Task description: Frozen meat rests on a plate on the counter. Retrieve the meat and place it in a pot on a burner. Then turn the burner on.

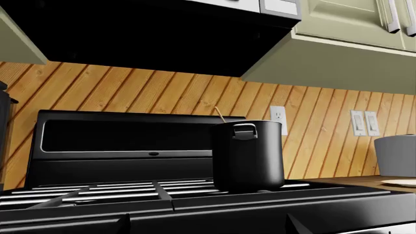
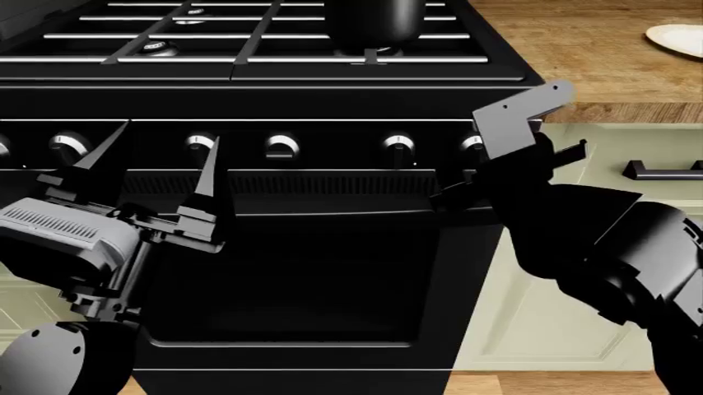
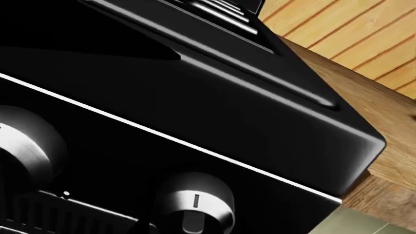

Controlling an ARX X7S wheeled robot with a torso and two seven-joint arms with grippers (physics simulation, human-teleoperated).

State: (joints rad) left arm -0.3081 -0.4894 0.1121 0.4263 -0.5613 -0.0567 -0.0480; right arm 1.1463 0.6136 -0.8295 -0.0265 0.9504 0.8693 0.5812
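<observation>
1. No legible words, brand names or numbers appear in any view.
2. Stove knob (image 3: pixel 195 204), right wrist view: carries one short dark indicator line on its face. It is the only sign found; no numerals or symbols show around it.
3. Stove back panel (image 1: pixel 130 139), left wrist view: a small oval badge (image 1: pixel 154 154) sits at its lower edge. Any marking on it is too small to read.
4. Knob row on the stove front (image 2: pixel 282 146), head view: no readable markings at this size.
</observation>
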